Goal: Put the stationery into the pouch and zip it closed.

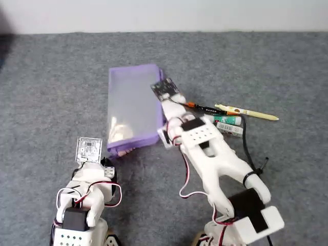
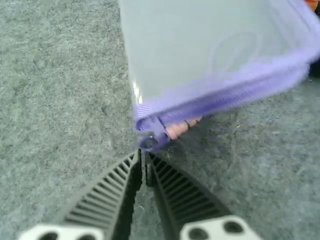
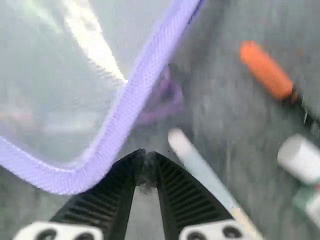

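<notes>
Purple pouch (image 1: 133, 102) at middle of table (image 1: 46, 77), we judge unzipped; pens (image 1: 251, 113), glue stick (image 1: 229, 121) outside, toward right edge. Left gripper (image 2: 145, 162), right gripper (image 3: 146, 167) pressed together, empty. Packing, zipping remain.

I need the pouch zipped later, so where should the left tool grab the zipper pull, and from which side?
Likely the purple zipper pull at the pouch corner, coming from the carpet side where the left tool sits. It juts past the zipper band's end, nothing covering it. The tool is shut, so open it first.
</notes>
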Tool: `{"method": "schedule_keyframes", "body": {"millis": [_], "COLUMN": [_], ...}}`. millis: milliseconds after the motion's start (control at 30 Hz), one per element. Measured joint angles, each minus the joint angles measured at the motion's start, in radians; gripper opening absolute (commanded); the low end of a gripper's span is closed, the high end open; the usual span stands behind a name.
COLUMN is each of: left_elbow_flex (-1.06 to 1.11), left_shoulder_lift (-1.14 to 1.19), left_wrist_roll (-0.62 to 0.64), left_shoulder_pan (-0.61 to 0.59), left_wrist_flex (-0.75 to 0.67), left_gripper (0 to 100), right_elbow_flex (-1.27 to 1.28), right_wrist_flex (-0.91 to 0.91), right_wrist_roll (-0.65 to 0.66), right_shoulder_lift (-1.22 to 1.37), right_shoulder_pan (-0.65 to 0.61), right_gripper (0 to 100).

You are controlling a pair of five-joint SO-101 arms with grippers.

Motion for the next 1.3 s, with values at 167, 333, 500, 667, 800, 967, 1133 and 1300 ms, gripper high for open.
{"method": "schedule_keyframes", "body": {"millis": [167, 333, 500, 667, 800, 967, 1133, 1300], "left_elbow_flex": [0.0, 0.0, 0.0, 0.0, 0.0, 0.0, 0.0, 0.0], "left_shoulder_lift": [0.0, 0.0, 0.0, 0.0, 0.0, 0.0, 0.0, 0.0], "left_wrist_roll": [0.0, 0.0, 0.0, 0.0, 0.0, 0.0, 0.0, 0.0], "left_shoulder_pan": [0.0, 0.0, 0.0, 0.0, 0.0, 0.0, 0.0, 0.0], "left_wrist_flex": [0.0, 0.0, 0.0, 0.0, 0.0, 0.0, 0.0, 0.0], "left_gripper": [1, 1, 1, 1, 1, 1, 1, 1], "right_elbow_flex": [-0.098, -0.11, -0.149, -0.262, -0.364, -0.48, -0.588, -0.649], "right_wrist_flex": [-0.092, -0.321, -0.41, -0.308, -0.124, 0.121, 0.344, 0.514], "right_wrist_roll": [0.003, 0.005, 0.005, 0.009, 0.009, 0.009, 0.009, 0.009], "right_shoulder_lift": [0.066, 0.206, 0.354, 0.391, 0.391, 0.391, 0.391, 0.391], "right_shoulder_pan": [-0.037, -0.028, -0.026, 0.015, 0.048, 0.055, 0.052, 0.003], "right_gripper": [1.1, 1.1, 1.2, 1.2, 1.3, 1.3, 1.3, 1.3]}}
